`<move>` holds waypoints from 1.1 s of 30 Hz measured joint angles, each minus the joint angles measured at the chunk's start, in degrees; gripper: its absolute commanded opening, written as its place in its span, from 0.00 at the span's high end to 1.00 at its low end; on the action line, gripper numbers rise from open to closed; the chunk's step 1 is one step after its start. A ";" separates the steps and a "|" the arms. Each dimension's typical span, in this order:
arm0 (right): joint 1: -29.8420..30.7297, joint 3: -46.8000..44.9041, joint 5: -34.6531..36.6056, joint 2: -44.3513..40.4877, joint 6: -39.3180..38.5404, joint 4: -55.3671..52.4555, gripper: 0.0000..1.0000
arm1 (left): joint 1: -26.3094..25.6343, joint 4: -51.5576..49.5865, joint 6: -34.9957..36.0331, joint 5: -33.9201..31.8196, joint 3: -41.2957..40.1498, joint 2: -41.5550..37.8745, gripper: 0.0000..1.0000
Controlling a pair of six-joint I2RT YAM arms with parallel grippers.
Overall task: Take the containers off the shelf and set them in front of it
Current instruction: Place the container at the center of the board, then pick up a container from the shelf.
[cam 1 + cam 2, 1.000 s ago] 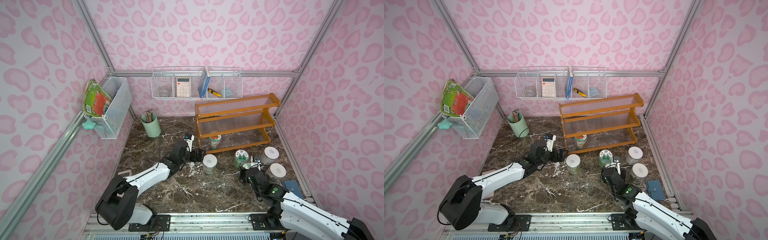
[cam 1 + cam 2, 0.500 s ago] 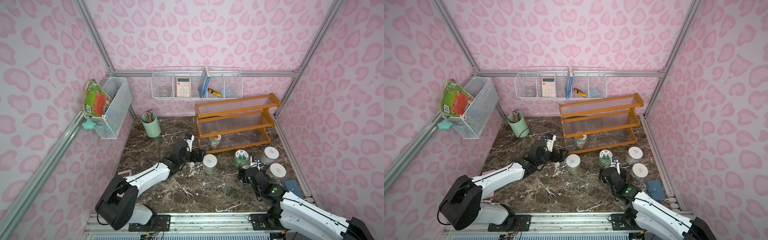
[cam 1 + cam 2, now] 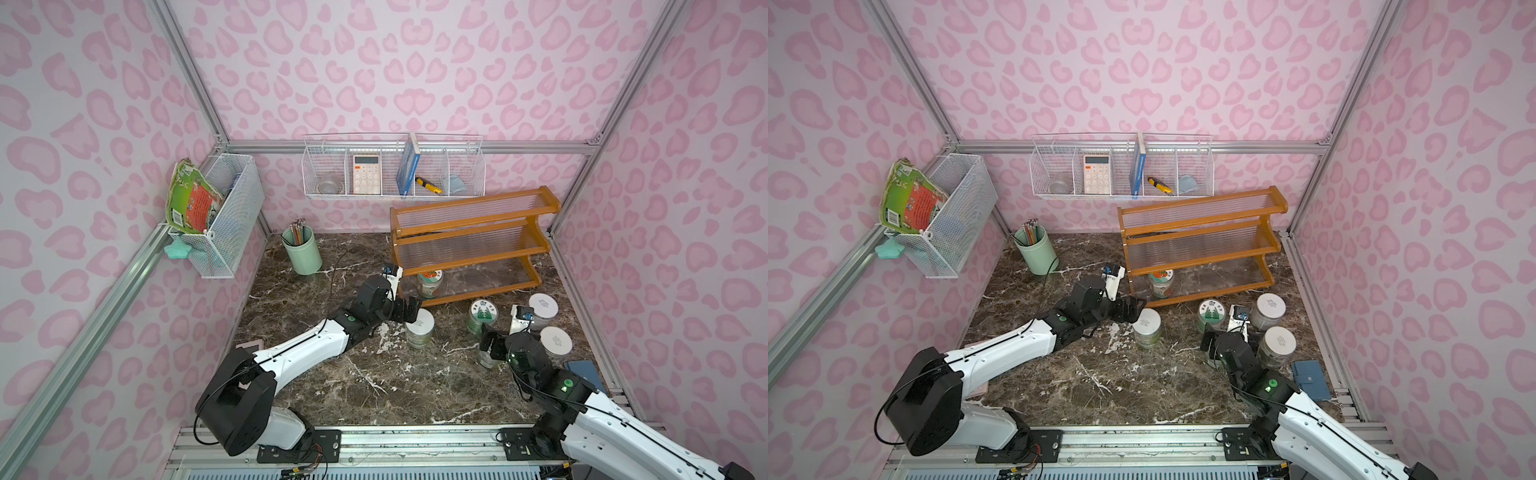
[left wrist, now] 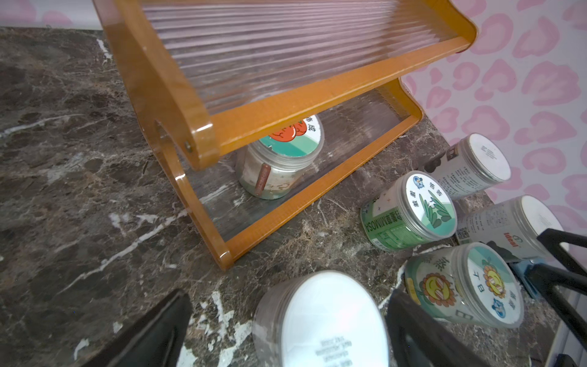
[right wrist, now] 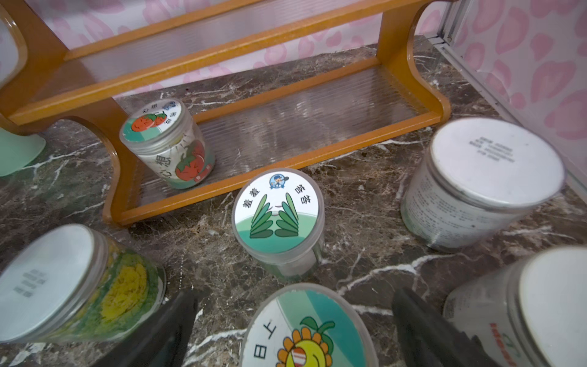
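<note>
On the lowest tier of the orange-brown wooden three-tier shelf (image 4: 178,95) with clear ribbed panels, at the end nearer the bench's middle: one small clear plastic tomato-lidded jar (image 3: 429,282), upright, pale filling glimpsed behind a tomato label. Shelf itself at the back right corner of the dark marble bench (image 3: 395,395).

In front of it, all upright on the bench: a white-lidded green-and-yellow-labelled jar (image 3: 419,328); a leaf-lidded jar (image 3: 483,316) wrapped in a green label; a rear white-labelled jar (image 3: 542,305) and a front white-labelled jar (image 3: 556,340), both white-lidded, by the right edge; a sunflower-lidded jar (image 5: 305,333). Contents of these five mostly masked by labels.

Left gripper (image 3: 406,311) spread wide, fingers either side of the green-and-yellow-labelled jar, contact impossible to judge. Right gripper (image 3: 491,345) likewise spread, fingers flanking the sunflower-lidded jar with gaps on both sides.

Farther off: mint-green pencil cup (image 3: 302,253) holding coloured pencils toward the back left corner, blue wallet (image 3: 582,370) by the right edge.
</note>
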 measured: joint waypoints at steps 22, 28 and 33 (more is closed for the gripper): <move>-39.47 10.29 -42.42 5.60 -12.90 4.31 0.01 | -10.80 -33.14 -9.01 -26.82 39.04 26.27 0.00; -45.99 8.41 -51.17 6.80 -13.03 7.74 0.01 | -12.17 -37.79 -10.51 -32.48 48.35 34.67 0.00; -48.52 8.07 -54.62 6.97 -13.20 9.46 0.01 | -13.42 -39.26 -12.24 -37.55 52.04 38.80 0.00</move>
